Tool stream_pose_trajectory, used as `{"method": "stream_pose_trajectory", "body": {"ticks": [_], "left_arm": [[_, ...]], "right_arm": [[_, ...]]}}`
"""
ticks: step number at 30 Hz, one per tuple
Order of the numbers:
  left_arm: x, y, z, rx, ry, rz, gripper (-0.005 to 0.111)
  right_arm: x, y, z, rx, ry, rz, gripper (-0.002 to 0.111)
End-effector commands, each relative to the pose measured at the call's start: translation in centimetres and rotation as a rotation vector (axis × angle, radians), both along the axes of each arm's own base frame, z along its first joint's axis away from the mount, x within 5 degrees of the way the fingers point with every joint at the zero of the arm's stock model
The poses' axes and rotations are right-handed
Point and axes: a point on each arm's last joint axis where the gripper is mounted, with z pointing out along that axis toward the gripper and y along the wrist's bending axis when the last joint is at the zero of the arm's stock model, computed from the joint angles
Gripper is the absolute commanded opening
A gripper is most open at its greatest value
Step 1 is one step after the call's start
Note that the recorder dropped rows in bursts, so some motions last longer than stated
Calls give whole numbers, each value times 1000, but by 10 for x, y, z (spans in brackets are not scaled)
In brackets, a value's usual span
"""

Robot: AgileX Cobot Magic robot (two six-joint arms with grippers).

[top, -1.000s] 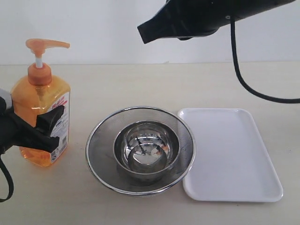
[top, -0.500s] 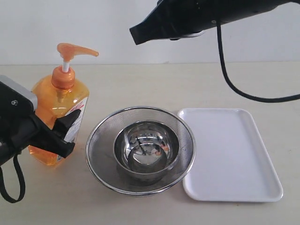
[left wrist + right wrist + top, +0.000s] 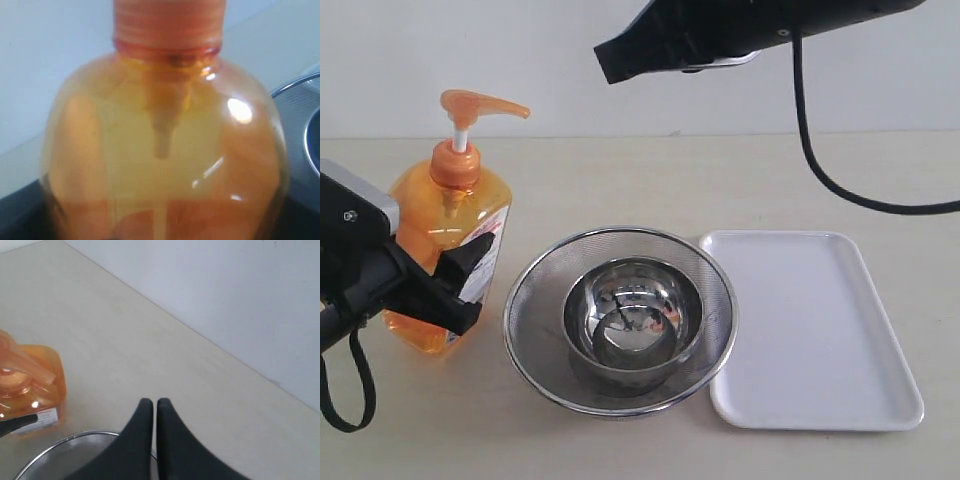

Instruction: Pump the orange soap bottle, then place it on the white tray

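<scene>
At frame left, your left gripper [image 3: 448, 280] pinches the orange soap bottle [image 3: 432, 212] steady, so your right gripper [image 3: 607, 60], fingers pressed together, can pump.

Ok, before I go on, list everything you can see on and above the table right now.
orange soap bottle: 1, translucent orange with a white-and-red label, table's left, beside the strainer
mesh strainer: 1, steel, table's middle, between bottle and tray
bowl: 1, steel, inside the strainer
white tray: 1, white, nothing on it, close against the strainer's right
table: 1, pale beige, under everything
cables: 2, black, one hanging from each arm
left gripper: 1, black, jaws closed on the bottle's lower body
right gripper: 1, black, shut and empty, high above the table
</scene>
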Motion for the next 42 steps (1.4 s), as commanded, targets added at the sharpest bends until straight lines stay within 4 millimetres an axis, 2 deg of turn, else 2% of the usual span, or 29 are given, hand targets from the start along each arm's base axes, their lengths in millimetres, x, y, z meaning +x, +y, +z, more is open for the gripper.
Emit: {"method": "stream_pose_trajectory", "body": {"ticks": [1,4,8,15,18,37,42], "left_arm": [[-1,-8,0,-22,42,-20,5],[-3,-17,0,17,40,-56,5],[-3,-14,-1,67,41,15,5],[-3,-15,-1,74,36,-3,5],[-5,-18,-1,95,31,-45,5],[-5,-20,-1,109,25,-74,5],[-5,-20,-1,111,26,-78,5]], "right_arm": [[3,5,-1,13,26,20,0],[7,13,2,8,51,54,0],[11,27,13,8,94,148,0],[26,44,-10,-42,138,198,0],[25,49,-9,12,147,234,0],[10,48,-21,-77,308,343,0],[15,45,-3,1,173,273,0]]}}
